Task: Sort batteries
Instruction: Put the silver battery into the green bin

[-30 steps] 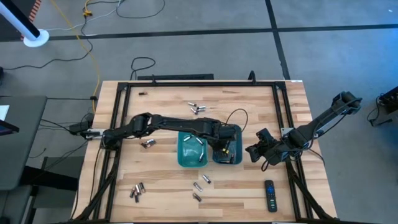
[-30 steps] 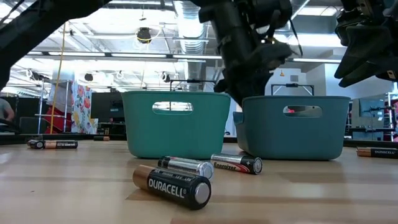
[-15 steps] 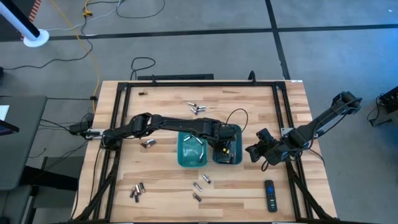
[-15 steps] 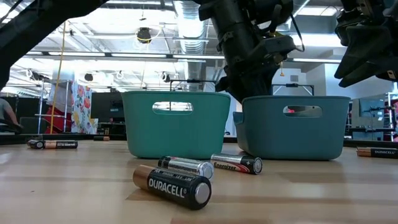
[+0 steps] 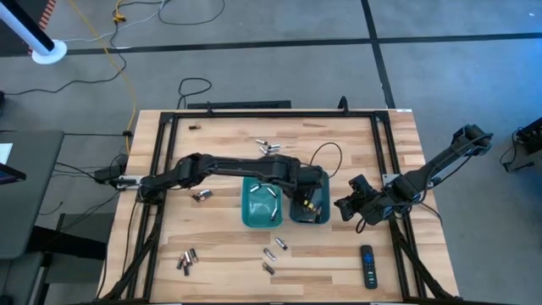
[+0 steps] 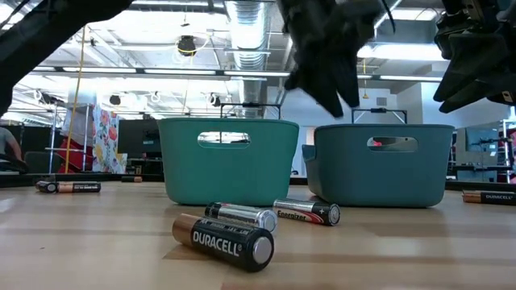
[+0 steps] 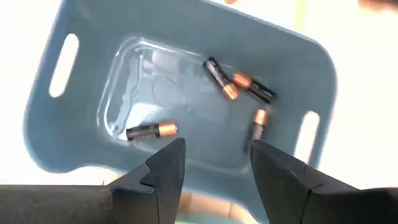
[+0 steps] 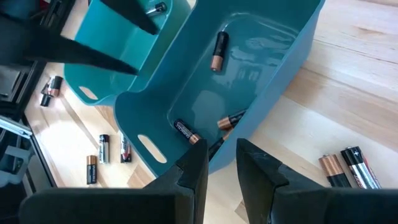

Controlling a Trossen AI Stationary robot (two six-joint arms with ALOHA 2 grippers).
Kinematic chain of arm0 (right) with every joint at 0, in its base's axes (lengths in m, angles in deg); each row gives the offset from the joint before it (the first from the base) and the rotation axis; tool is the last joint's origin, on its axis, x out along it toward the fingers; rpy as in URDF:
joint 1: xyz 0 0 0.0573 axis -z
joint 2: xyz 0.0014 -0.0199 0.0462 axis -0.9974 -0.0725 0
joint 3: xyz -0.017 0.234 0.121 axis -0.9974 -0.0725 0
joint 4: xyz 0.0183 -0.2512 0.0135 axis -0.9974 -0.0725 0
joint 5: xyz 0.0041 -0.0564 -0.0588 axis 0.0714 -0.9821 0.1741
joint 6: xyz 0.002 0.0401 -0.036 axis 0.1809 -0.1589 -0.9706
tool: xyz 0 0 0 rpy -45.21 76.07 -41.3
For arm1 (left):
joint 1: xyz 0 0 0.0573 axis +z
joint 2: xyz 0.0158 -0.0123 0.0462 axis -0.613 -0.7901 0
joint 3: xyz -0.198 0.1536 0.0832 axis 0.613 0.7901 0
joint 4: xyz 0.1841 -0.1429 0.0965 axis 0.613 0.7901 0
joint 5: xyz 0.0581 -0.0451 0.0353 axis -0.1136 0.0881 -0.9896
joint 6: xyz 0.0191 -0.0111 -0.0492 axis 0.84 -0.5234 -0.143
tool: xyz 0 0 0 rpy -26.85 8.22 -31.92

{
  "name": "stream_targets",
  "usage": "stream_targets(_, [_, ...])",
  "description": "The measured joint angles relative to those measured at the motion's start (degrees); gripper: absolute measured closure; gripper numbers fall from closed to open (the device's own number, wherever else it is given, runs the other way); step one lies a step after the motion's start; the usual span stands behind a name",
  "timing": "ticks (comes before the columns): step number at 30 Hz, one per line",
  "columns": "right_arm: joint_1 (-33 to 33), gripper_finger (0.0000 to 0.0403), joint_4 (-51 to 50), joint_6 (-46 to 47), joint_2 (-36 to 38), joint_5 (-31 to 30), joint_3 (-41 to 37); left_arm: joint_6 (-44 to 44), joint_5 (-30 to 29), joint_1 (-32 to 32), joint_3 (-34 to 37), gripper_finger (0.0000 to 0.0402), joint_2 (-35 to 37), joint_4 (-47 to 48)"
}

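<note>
Wooden table: left gripper, fingers spread and empty, above right-hand teal bin holding dark batteries; right gripper waits nearby, part-open, empty.

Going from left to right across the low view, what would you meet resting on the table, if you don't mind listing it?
Pair of batteries → lone battery → left teal bin → Duracell and silver batteries in front → Energizer battery → right teal bin → battery at the right edge.

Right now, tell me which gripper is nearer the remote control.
Right. The right gripper hovers just up-table of the remote control; the left gripper hangs open above the right-hand bin, farther off.
</note>
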Motion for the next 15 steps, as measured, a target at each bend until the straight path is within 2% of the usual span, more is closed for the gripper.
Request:
stream_targets(4, [0.02,0.03,0.1,0.04,0.0,0.0,0.0,0.95,-1.98,-2.56,2.25,0.0226,4.07,1.5])
stream_targets(9, [0.91,0.03,0.19,-1.43,0.0,-0.07,0.0,2.01,-10.54,-6.97,4.79,0.0226,8.89,2.73])
stream_targets(15, [2.89,0.03,0.16,-6.88,0.0,-0.22,0.0,-0.83,-14.41,-9.34,15.17,0.0226,16.36,-0.14])
